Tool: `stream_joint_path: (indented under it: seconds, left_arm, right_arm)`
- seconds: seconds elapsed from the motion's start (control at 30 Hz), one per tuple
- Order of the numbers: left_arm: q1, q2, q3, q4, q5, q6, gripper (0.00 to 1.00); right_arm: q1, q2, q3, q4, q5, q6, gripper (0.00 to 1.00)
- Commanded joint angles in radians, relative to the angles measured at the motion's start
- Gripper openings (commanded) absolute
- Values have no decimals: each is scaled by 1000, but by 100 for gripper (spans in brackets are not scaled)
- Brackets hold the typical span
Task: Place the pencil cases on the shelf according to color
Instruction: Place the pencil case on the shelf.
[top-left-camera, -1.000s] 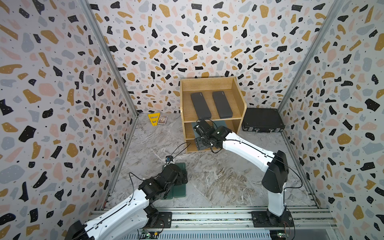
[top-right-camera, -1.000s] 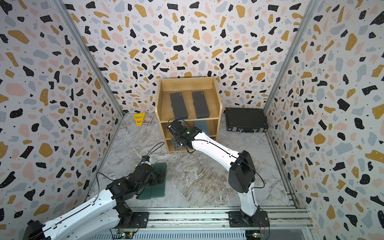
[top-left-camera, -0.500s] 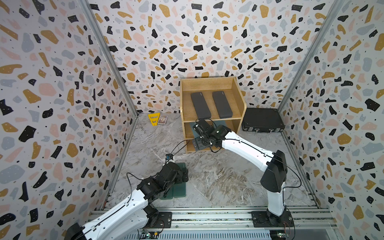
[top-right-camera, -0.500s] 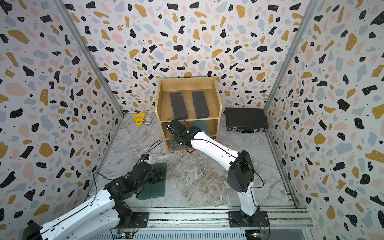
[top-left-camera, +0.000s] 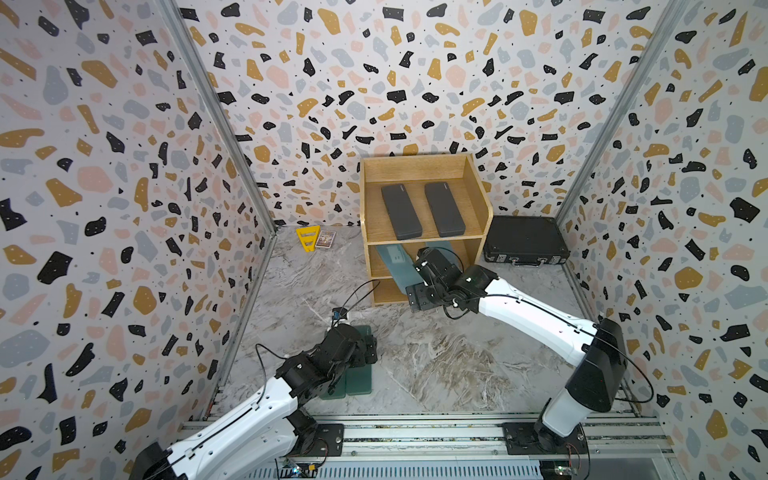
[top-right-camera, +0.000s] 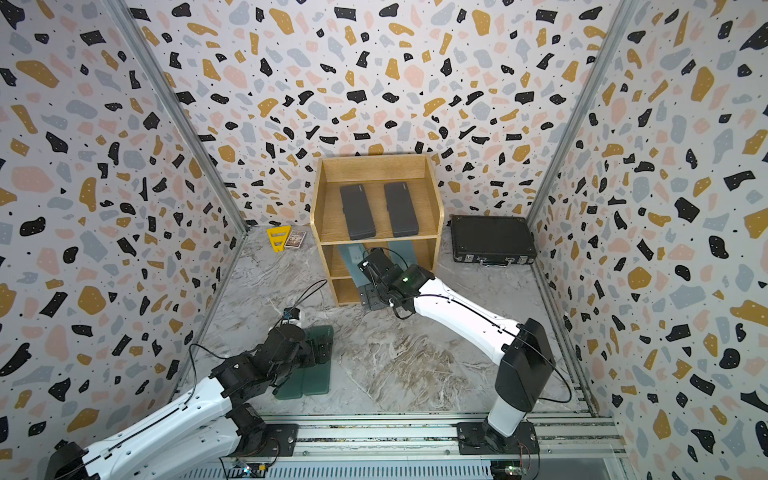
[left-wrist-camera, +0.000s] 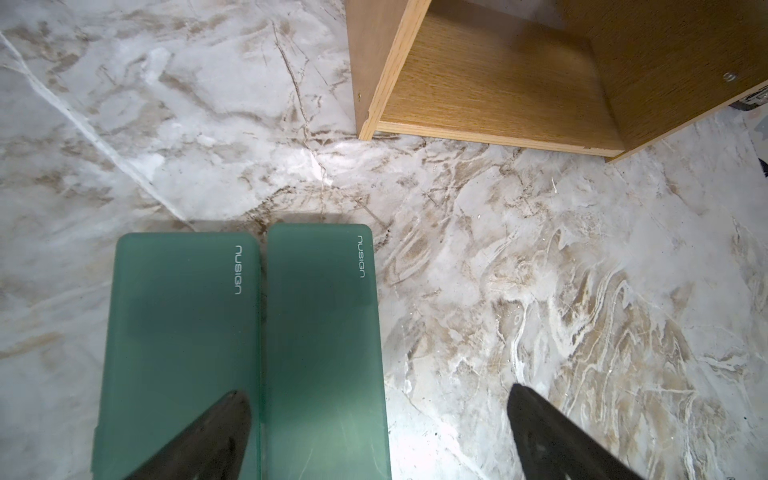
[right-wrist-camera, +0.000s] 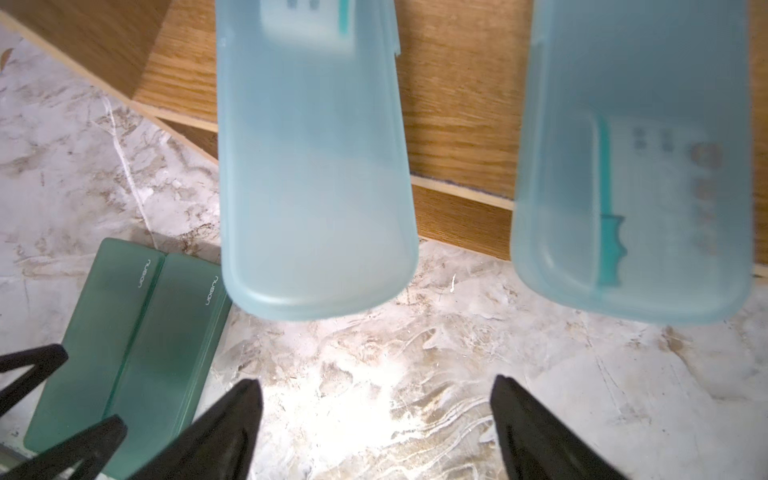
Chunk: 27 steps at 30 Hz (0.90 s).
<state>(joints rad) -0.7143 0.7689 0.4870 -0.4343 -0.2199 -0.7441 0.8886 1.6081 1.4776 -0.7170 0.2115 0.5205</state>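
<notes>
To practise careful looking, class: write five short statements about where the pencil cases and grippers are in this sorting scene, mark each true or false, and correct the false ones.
1. Two dark grey cases lie side by side on the top tier of the shelf. True.
2. The green cases sit on the shelf's bottom tier. False: they lie side by side on the table, in front of the shelf.
3. Both blue cases stick out past the front edge of the middle tier. True.
4. The right gripper is shut on a blue case. False: its jaws are open and hold nothing.
5. The left gripper is open above the green cases. True.
</notes>
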Motion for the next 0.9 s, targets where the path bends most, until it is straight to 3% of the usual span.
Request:
stream_joint_path:
  seconds: [0.0, 0.17, 0.37, 0.87]
  left_arm:
    - [6, -32, -10, 12, -29, -6, 100]
    - [7, -34, -21, 9, -32, -25, 100]
    - [7, -26, -21, -3, -17, -34, 100]
    - [8, -59, -28, -57, -44, -20, 100]
  right_arm:
    - [8, -69, -59, 27, -4, 24, 75]
    - [9, -82, -123, 142, -53, 40, 46]
    - [-5, 8, -76, 236, -85, 47, 34]
    - [-48, 168, 69, 299, -110, 0, 33]
